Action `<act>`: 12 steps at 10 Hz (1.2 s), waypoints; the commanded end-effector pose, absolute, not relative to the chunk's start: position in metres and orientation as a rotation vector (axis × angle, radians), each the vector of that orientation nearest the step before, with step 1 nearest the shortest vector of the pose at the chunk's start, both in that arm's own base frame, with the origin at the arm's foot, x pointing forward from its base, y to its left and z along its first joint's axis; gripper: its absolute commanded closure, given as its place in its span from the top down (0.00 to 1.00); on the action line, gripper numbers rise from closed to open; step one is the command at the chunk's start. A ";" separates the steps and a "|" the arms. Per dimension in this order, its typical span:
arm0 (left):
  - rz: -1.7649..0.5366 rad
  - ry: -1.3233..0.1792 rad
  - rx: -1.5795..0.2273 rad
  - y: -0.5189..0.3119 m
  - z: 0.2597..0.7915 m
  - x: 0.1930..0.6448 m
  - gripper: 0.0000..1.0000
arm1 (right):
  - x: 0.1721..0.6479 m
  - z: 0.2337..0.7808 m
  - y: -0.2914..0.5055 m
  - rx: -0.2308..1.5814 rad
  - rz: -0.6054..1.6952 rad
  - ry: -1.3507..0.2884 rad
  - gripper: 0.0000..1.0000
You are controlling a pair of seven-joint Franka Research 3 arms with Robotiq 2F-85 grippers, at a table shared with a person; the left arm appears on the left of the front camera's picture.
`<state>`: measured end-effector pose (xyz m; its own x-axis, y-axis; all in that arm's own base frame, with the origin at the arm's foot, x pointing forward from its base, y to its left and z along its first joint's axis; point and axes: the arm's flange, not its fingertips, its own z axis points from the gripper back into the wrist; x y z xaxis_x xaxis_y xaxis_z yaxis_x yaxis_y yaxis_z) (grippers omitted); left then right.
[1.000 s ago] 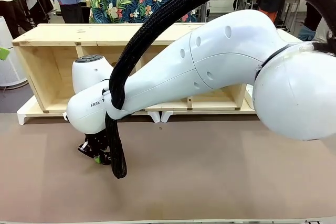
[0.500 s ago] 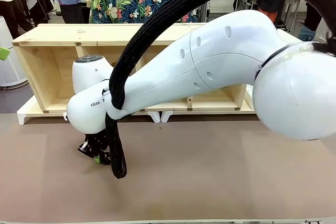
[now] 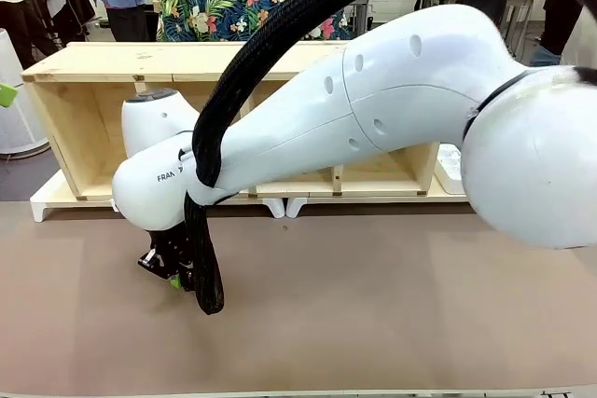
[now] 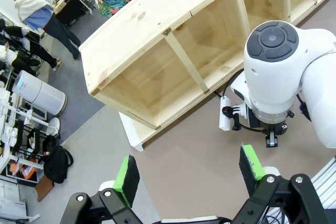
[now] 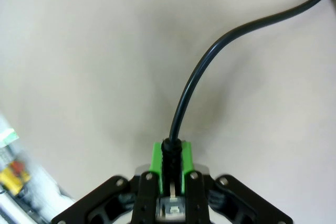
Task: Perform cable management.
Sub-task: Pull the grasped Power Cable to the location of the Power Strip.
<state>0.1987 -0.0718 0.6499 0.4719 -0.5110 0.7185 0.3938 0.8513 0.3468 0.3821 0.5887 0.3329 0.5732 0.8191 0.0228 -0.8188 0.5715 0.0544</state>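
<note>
Front view: the right arm (image 3: 373,109) reaches from the right edge across to the lower left, with its sleeved hose (image 3: 207,258) hanging beside the wrist. Behind it, across the upper half, a wooden shelf unit (image 3: 84,72) lies on its side at the far edge of the brown table (image 3: 392,323). Low at the left, the right gripper (image 3: 171,272) sits close over the tabletop.

In the right wrist view its jaws are clenched on the ribbed end of the cable (image 5: 191,87). The black cord rises from them and curves off to the upper right corner over bare table.

In the left wrist view the left gripper (image 4: 189,172) is released and holds nothing, its jaws well apart at the bottom edge. Right of centre, a small white camera is mounted on the other arm's wrist, in front of the shelf unit.

The step in hand looks like drawing the cord's end along the table. To do it well, I'd grip the stiff collar rather than the bare cord. I'd also travel low and slowly so the slack follows without kinking, and watch that the hanging hose doesn't snag the cord.
</note>
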 end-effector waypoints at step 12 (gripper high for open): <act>-0.555 -0.928 0.140 -0.072 0.650 0.199 1.00 | 0.252 0.379 0.441 -0.028 0.498 -0.064 0.17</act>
